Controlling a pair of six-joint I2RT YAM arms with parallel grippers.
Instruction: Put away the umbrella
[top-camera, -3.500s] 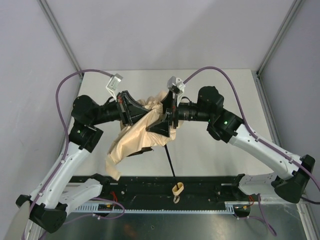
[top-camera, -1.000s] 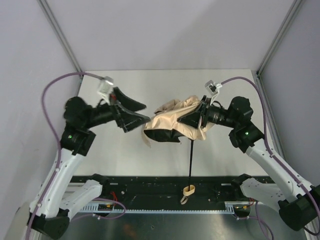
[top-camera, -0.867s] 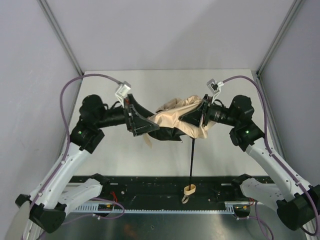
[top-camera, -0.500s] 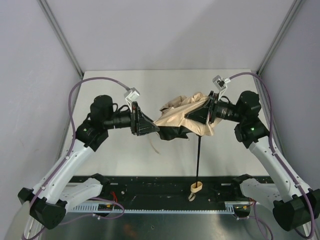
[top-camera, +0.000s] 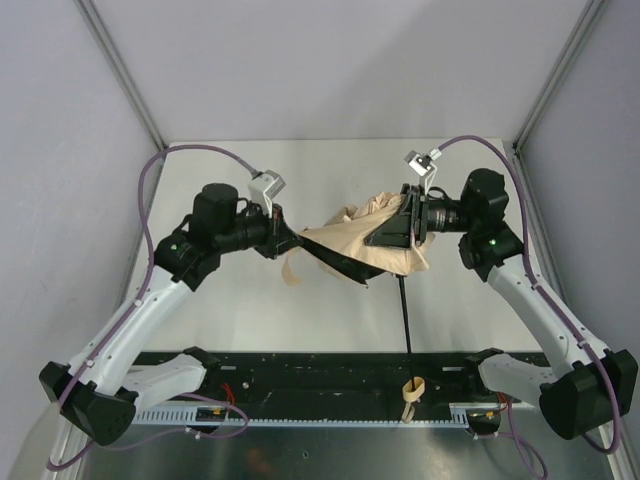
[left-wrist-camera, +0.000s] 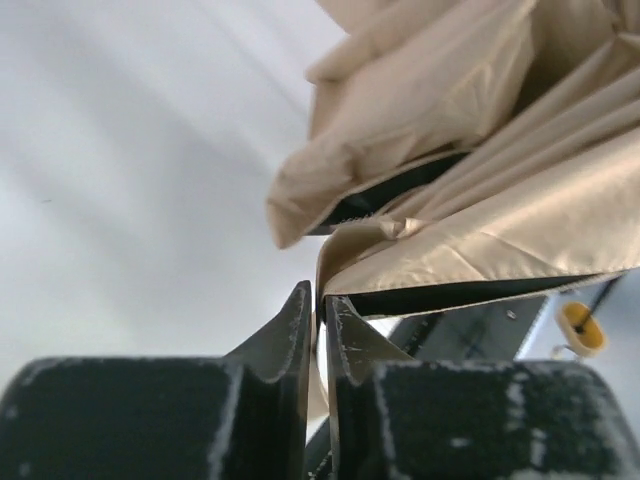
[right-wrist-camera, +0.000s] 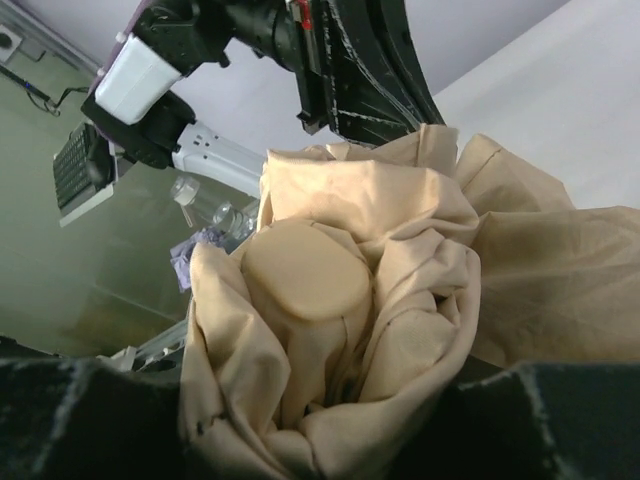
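umbrella (top-camera: 372, 248): in air over bench (top-camera: 250, 320), between both arms, shaft (top-camera: 405, 315) pointing to near edge | left jaws: pinched shut on canopy edge | right jaws: partly open, gripping bunched canopy

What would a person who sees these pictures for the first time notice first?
The crumpled beige umbrella hangs stretched at mid-table: the left gripper pinches its cloth edge, the right gripper clamps its bunched top. Its thin black shaft runs to a small tan handle by the near rail.
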